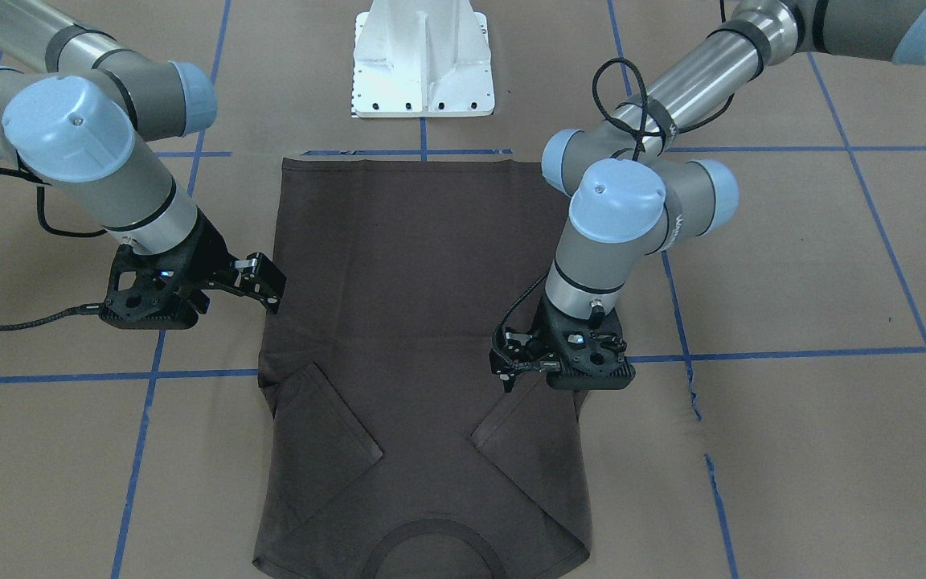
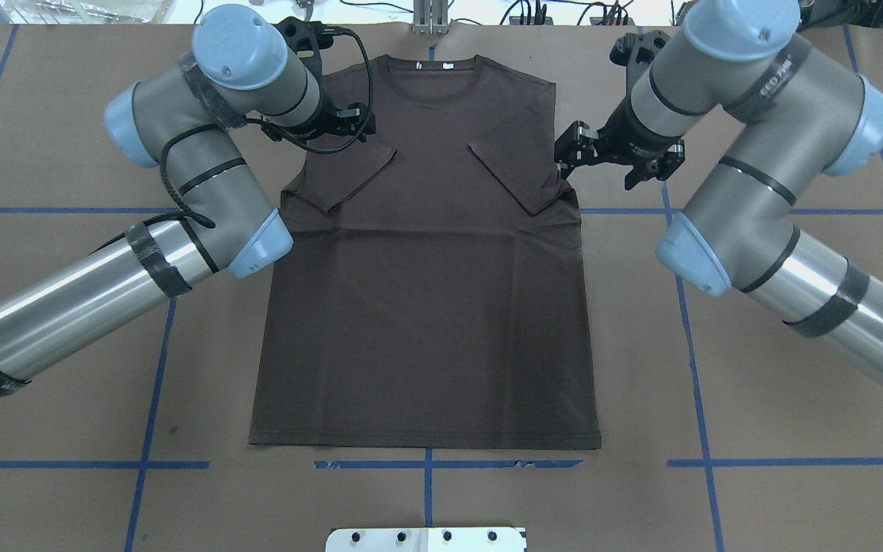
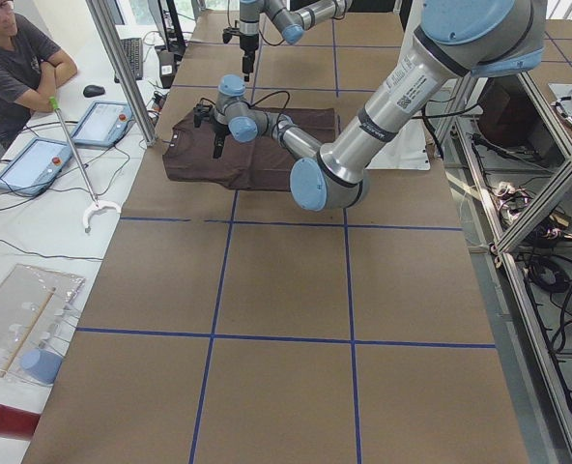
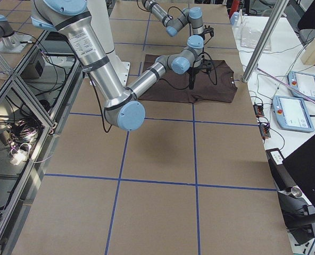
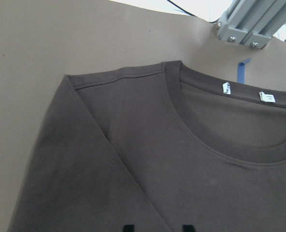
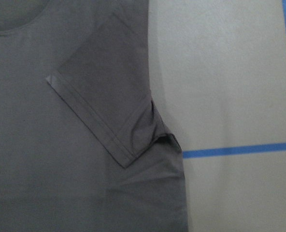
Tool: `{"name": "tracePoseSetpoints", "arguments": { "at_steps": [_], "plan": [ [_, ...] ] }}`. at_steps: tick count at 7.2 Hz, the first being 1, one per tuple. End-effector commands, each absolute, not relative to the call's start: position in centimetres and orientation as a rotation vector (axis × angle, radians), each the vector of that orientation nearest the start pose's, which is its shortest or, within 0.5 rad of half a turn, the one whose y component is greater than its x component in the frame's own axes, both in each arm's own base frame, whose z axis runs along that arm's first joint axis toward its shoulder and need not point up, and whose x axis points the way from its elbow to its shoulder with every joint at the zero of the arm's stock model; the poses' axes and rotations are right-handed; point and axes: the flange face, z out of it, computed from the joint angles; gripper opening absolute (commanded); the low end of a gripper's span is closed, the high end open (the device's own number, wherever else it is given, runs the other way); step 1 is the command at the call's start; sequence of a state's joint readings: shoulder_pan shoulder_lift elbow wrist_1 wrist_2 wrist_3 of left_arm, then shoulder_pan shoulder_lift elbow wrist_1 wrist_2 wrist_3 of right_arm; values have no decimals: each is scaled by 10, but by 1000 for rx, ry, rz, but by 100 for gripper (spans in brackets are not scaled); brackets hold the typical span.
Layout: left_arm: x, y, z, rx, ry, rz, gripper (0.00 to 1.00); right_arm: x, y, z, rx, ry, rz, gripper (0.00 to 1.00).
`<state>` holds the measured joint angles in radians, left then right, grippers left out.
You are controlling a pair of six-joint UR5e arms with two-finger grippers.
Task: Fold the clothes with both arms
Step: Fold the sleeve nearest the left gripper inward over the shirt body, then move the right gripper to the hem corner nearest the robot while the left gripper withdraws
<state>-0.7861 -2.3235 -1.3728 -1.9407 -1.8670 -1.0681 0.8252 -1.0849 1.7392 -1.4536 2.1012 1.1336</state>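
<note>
The dark brown T-shirt (image 2: 426,307) lies flat on the brown table, collar (image 2: 430,84) at the far side. Both short sleeves are folded inward onto the chest (image 2: 349,180) (image 2: 514,176). My left gripper (image 2: 349,126) hovers over the shirt's shoulder near the left folded sleeve. Its two fingertips (image 5: 128,227) show apart in the left wrist view, with nothing between them. My right gripper (image 2: 576,149) is open and empty at the shirt's right edge, beside the other folded sleeve (image 6: 109,96). In the front-facing view the left gripper (image 1: 511,370) is on the right and the right gripper (image 1: 266,285) on the left.
The white pedestal base (image 1: 423,64) stands at the near side behind the shirt's hem. Blue tape lines (image 2: 58,464) grid the table. An aluminium frame post (image 5: 249,24) stands beyond the collar. An operator (image 3: 15,58) and tablets (image 3: 102,121) are past the far edge.
</note>
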Motion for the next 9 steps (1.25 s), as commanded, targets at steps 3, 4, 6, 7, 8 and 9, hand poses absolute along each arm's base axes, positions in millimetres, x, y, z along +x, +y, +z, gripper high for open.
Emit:
{"name": "tracePoseSetpoints", "arguments": {
  "at_steps": [3, 4, 6, 7, 8, 9],
  "plan": [
    [365, -522, 283, 355, 891, -85, 100, -436, -320, 321, 58, -897, 247, 100],
    [359, -516, 283, 358, 896, -85, 100, -462, -275, 336, 65, -881, 243, 100],
    [358, -515, 291, 350, 887, -89, 100, -480, -224, 364, 60, -831, 251, 100],
    [358, -515, 292, 348, 887, -89, 100, -480, -223, 367, 60, -826, 251, 100],
    [358, -515, 292, 348, 887, -89, 100, -480, -223, 367, 58, -824, 251, 100],
    [358, -515, 292, 348, 887, -89, 100, -480, -222, 367, 53, -824, 247, 98]
  ]
}}
